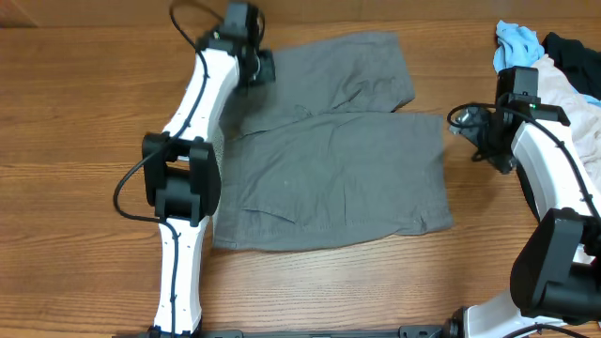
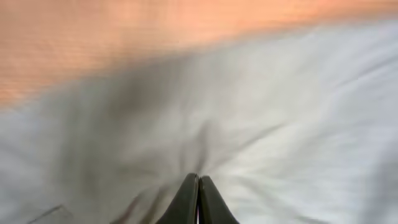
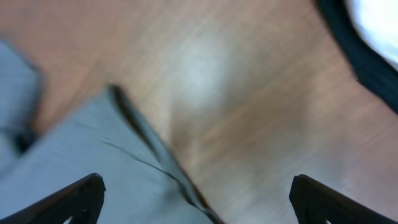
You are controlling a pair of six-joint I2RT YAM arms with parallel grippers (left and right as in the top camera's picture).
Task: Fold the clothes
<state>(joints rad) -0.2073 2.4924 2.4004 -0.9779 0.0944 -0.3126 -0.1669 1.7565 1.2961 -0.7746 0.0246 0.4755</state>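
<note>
The gray shorts lie spread on the wooden table, one leg toward the far side and one toward the right. My left gripper is at the shorts' far-left corner. In the left wrist view its jaws are shut, with folds of the gray cloth gathered at their tips. My right gripper hovers by the shorts' right edge. In the right wrist view its jaws are wide open and empty, over the hem of the shorts and bare wood.
A small light-blue cloth, a dark garment and a whitish-pink garment are piled at the far right, beside the right arm. The dark garment's edge shows in the right wrist view.
</note>
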